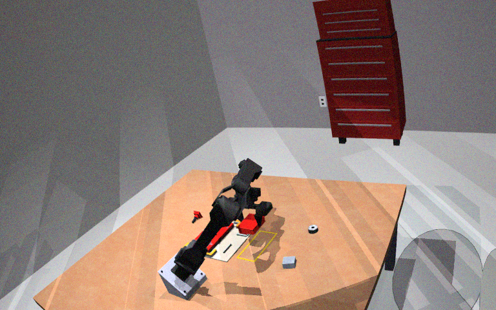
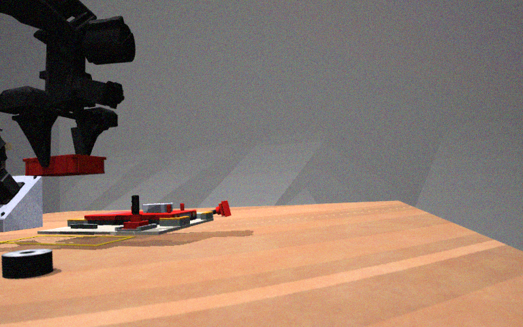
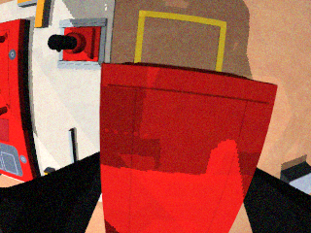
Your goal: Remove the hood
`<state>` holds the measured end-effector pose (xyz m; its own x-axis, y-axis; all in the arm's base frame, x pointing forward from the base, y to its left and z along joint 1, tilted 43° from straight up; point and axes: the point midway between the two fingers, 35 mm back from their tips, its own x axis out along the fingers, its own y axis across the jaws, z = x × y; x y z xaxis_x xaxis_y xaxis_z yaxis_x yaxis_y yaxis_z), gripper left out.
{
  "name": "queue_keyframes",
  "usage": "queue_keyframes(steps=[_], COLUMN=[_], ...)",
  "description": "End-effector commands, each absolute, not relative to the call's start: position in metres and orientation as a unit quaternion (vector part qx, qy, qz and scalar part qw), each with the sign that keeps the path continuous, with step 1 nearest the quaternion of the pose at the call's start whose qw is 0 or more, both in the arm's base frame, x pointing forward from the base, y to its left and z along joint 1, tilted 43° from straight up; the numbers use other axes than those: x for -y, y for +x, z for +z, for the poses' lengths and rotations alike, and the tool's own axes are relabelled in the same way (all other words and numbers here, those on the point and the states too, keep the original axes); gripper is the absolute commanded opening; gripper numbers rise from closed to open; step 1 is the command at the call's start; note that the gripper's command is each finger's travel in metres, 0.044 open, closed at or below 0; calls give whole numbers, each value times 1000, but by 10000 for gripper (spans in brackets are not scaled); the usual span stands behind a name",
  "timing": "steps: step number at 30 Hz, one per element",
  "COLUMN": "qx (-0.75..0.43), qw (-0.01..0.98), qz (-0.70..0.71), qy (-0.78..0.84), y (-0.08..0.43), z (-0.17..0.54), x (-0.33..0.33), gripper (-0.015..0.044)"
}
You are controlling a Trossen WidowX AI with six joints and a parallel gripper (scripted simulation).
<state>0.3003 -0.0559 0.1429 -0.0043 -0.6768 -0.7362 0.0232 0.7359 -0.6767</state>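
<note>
My gripper (image 1: pixel 250 219) (image 2: pixel 64 159) (image 3: pixel 177 167) is shut on the red hood (image 1: pixel 248 226) (image 2: pixel 86 165) (image 3: pixel 180 126), one finger on each side. The hood is roughly level and clear above the table. The toy car's red body (image 1: pixel 220 238) (image 2: pixel 115 216) (image 3: pixel 14 97) lies on a white board (image 1: pixel 237 241) (image 3: pixel 58 102). The marked area is a yellow outline (image 1: pixel 245 259) (image 2: pixel 69 244) (image 3: pixel 182 17) beside the board. In the wrist view the hood hides its near part, and its far end shows beyond the hood's edge.
A red part with a black post (image 2: pixel 135 204) (image 3: pixel 87 44) stands in a grey tray on the board. A black ring (image 1: pixel 312 228) (image 2: pixel 26 263) and a grey block (image 1: pixel 289 261) (image 3: pixel 301 183) lie beyond the marked area. A red-headed tool (image 1: pixel 197 214) (image 2: pixel 225 208) lies on the table off to the side of the board.
</note>
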Motion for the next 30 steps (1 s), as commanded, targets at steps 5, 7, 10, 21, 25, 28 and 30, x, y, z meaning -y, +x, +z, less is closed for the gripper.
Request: queue_keyframes(steps=[5,7,10,21,25,28,30], qx=[-657,-657,-657,-657,-657,-657,-657], qw=[659,659,659,660,660,660,660], qz=[-264,-264,-264,-264,-264,-264,-264], qy=[-251,-251,-251,-251,-251,-251,-251], y=[300,300,300,301,301,301,301], z=[141,140,138,133,131,129,128], x=[60,61,63,68,69,71,72], gripper=[0,0,0,0,0,0,0])
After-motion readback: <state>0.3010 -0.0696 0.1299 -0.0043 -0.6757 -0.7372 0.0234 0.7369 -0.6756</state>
